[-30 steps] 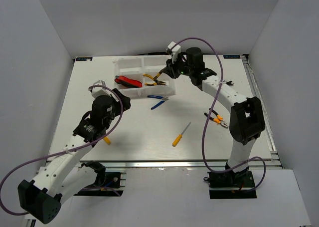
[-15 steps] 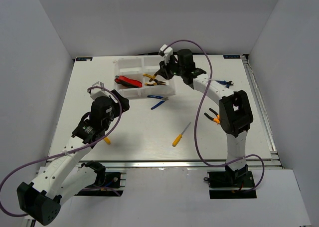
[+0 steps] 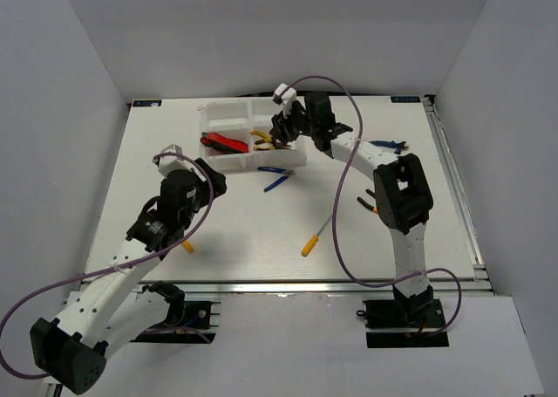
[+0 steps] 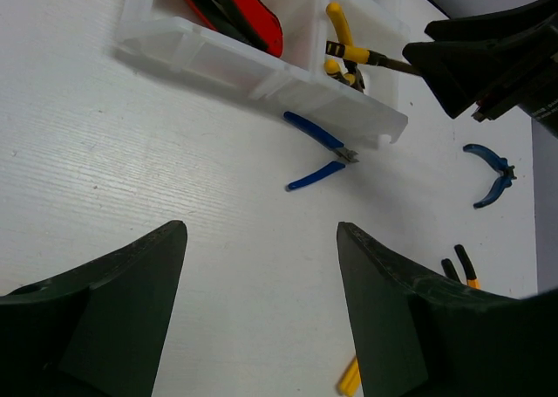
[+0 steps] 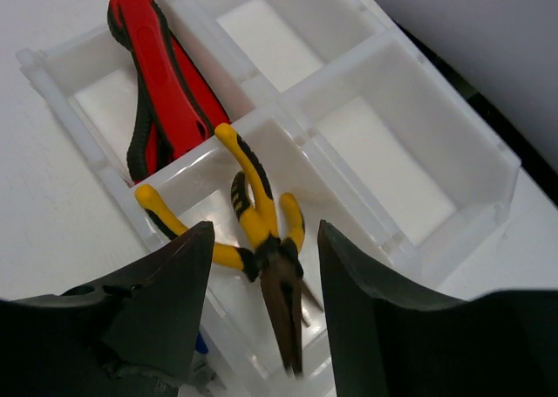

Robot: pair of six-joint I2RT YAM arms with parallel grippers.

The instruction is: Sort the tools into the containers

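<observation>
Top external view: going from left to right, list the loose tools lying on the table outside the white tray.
Short yellow handle, open blue-handled pliers, thin yellow-handled screwdriver, black-and-orange pliers, dark blue pliers.

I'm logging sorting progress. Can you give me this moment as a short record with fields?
Tray: red cutters in one compartment; yellow pliers in the next
On table: blue pliers beside tray; blue pliers farther right; screwdriver; black-and-orange tool, partly hidden
Left gripper: open, empty
Right gripper: open, above the yellow pliers
</observation>
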